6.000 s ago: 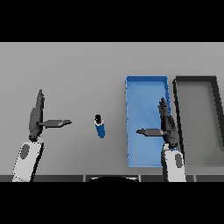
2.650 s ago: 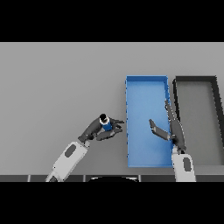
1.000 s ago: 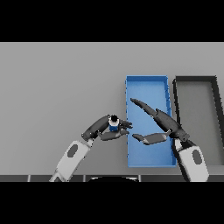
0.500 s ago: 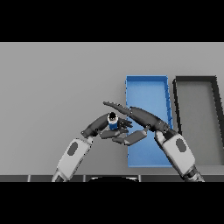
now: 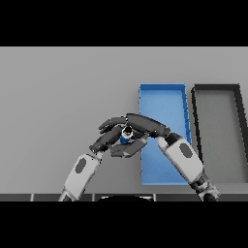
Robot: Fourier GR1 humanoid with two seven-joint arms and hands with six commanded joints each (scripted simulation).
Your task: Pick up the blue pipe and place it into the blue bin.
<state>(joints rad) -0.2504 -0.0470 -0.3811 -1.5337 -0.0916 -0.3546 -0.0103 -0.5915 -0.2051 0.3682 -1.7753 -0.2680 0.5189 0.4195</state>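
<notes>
where the two hands meet, the blue pipe (image 5: 126, 137) is seen as a small blue cylinder with a pale, dark-centred top end facing up. it is located over the grey counter (image 5: 68, 97), just left of the blue bin (image 5: 162, 88), and most of its body is hidden by the hands around it. whether its lower end touches the counter cannot be told.

the left hand (image 5: 107, 139) is brought in from the lower left on a white and grey arm. its fingers (image 5: 111, 123) are curled over and around the left side of the pipe, so the pipe is gripped by this hand.

the right hand (image 5: 143, 126) is brought in from the lower right, its arm laid diagonally across the lower part of the bin. its fingers are held long and nearly straight, arched over the top of the pipe and overlapping the left hand's fingers; its thumb (image 5: 130, 148) is extended below the pipe. the pipe is thus enclosed between both hands, but whether the right hand actually touches it cannot be told.

the blue bin is placed as a long upright rectangle with raised walls, its left wall just beside the hands. a dark grey bin (image 5: 219, 89) of similar shape is set immediately to the right of it, the two standing side by side near the right edge of the counter.
</notes>
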